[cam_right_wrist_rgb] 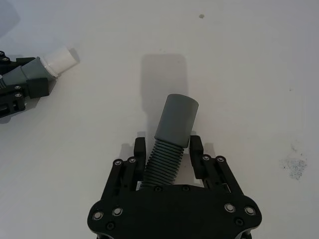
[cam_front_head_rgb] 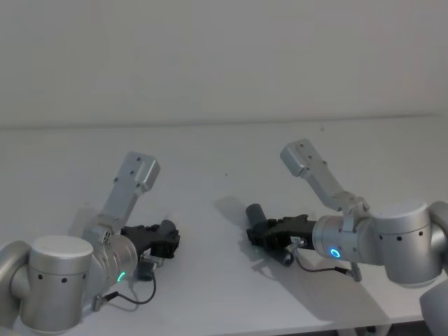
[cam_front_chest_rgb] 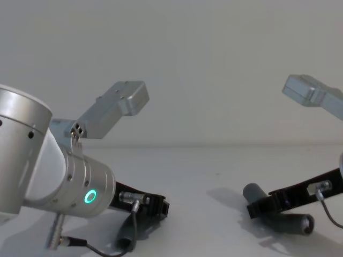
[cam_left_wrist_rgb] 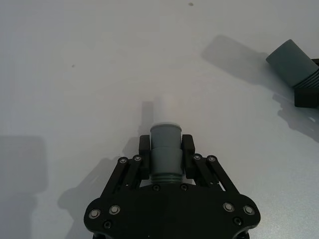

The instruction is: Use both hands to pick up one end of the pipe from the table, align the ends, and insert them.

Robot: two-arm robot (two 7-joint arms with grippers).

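My left gripper is shut on a grey pipe piece whose white tip sticks out past the fingers. In the head view this gripper is low over the table at the front left. My right gripper is open around the ribbed part of the other grey pipe piece; its smooth open-mouthed end juts forward. In the head view that piece points up and left from the right gripper. A gap of bare table separates the two ends.
The table is a plain white-grey surface with a few small dark specks and a faint scuff. A pale wall runs along its far edge. The arms' silver links rise above both grippers.
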